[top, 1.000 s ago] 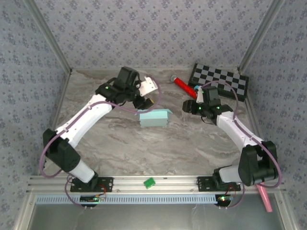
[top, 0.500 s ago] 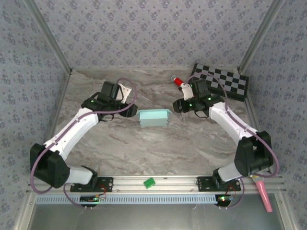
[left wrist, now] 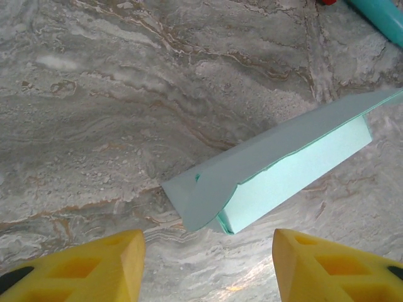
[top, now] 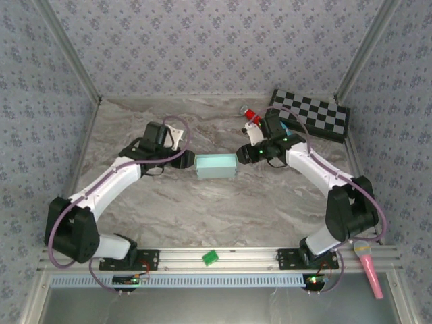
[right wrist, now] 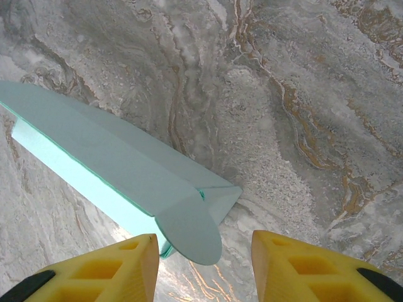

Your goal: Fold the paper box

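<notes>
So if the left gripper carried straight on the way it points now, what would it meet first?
Most likely the paper box: its near end, with the rounded flap, lies just ahead of the left gripper, in line with the gap between its open jaws. Depth is unclear, so the table could come first.

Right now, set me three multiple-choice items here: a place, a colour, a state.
1. The paper box lies: A between the left tool and the right tool; B on the checkerboard; C by the left wall.
2. The small block on the near rail is: A red; B green; C yellow.
3. The left tool is: A open; B shut on the box; C shut on a marker.
Key: A, a tool faces each end; B, it is plainly green; A, its yellow fingers stand apart, touching nothing.
</notes>
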Motion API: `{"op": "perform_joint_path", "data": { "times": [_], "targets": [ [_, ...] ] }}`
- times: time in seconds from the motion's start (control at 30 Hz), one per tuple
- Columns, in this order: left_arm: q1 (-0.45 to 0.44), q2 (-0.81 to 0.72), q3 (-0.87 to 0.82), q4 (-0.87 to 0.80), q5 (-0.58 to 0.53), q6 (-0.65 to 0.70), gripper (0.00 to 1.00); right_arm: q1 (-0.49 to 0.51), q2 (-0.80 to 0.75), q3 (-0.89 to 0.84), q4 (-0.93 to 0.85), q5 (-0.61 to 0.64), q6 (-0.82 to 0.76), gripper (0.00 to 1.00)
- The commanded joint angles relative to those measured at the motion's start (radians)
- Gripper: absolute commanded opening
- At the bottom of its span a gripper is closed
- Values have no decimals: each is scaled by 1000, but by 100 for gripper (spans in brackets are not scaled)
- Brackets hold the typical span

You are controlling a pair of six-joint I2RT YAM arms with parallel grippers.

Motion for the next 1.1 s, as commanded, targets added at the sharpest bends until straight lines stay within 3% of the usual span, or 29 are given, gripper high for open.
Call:
{"op": "perform_joint_path", "data": {
  "times": [0.0,0.37,1.07],
  "targets": [
    [1,28,4,33,35,-10,56,8,8,9,8,-1,-6,45],
    [1,95,35,24,103,-4,51,17,15,1,-1,9,23,45],
    [0,102,40,28,114,-7,39,18,37,-7,3,-10,40,39]
  ]
}}
